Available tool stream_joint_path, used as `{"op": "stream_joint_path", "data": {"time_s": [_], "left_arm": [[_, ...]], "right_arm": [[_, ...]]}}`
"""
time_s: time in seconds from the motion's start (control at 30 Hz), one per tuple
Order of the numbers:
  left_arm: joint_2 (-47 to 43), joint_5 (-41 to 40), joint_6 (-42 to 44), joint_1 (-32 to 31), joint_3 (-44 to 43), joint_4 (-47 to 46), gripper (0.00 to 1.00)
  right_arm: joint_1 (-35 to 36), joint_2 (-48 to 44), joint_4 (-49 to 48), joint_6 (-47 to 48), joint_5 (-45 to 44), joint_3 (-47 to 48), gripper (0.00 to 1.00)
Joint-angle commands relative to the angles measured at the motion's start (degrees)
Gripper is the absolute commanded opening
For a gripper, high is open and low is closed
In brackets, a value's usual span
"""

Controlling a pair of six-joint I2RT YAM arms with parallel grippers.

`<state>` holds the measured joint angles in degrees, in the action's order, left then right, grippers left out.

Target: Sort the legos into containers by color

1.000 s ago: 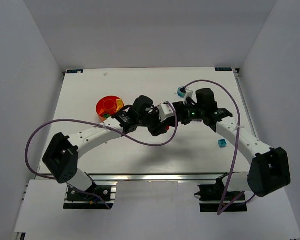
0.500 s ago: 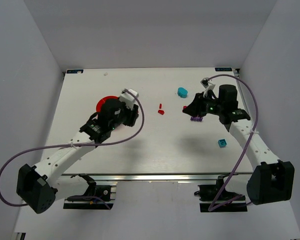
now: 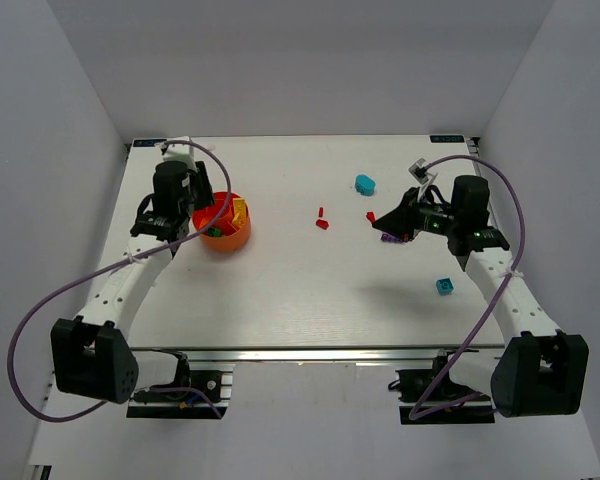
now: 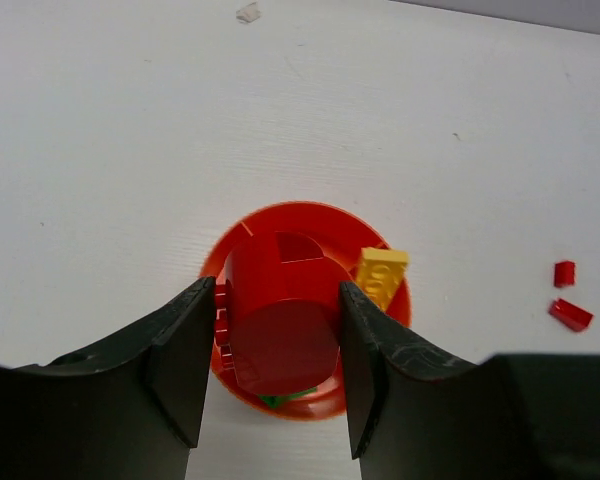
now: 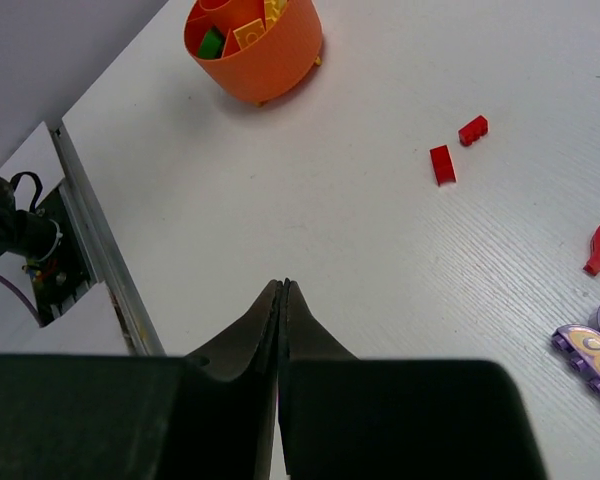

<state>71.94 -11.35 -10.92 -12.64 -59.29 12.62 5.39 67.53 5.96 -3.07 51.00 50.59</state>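
Showing the sorting bench [image 3: 280, 290] from above and from both wrists.

Left claw [image 4: 275, 290]: clenched on a red block [image 4: 280, 335], which fills the gap between the 2 fingers [image 4: 180, 350] and touches both. A row of studs shows along the block's left edge. Claw and block hang directly over the bowl [image 3: 232, 241], which stands on the far left part of the bench. In the left wrist view the block hides the bowl's centre (only the rim shows around it). Inside the bowl, a yellow brick [image 4: 382, 276] sits against the rim to the right of the block, and a green brick [image 4: 286, 400] peeps out below the block.

Right claw [image 5: 281, 287]: clenched on nothing, its fingers pressed together tip to tip. It is held above the right half of the bench, well apart from the bowl.

Loose legos lie on the bench between the 2 arms. A red pair [image 3: 322, 224] sits near the middle, the 2 pieces just beside each other but not touching. A red wedge [image 3: 370, 216] lies further right, with a purple plate [image 3: 389, 238] near it, close to the right claw. A cyan piece [image 3: 365, 184] rests toward the far edge. A blue brick [image 3: 444, 287] lies alone on the near right, beside the right forearm.
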Motion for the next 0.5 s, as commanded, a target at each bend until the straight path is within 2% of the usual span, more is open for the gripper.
{"op": "stream_joint_path", "data": {"time_s": [0.0, 0.13, 0.37, 0.47], "left_arm": [[1.7, 3.5, -2.3, 3.4, -1.9, -1.9, 0.15], [4.3, 5.4, -3.1, 8.0, -1.0, -3.7, 0.15], [7.2, 11.3, -3.7, 11.3, 0.1, -7.9, 0.17], [8.1, 17.7, -3.1, 12.8, 0.3, -9.7, 0.17]], "right_arm": [[-0.7, -1.5, -3.4, 0.7, 3.1, -0.4, 0.00], [-0.9, -0.9, -3.8, 0.3, 3.8, -0.6, 0.00], [-1.4, -0.4, -4.5, -0.4, 4.5, -1.0, 0.00], [-1.8, -0.2, -4.8, -0.7, 4.9, -1.3, 0.00]]}}
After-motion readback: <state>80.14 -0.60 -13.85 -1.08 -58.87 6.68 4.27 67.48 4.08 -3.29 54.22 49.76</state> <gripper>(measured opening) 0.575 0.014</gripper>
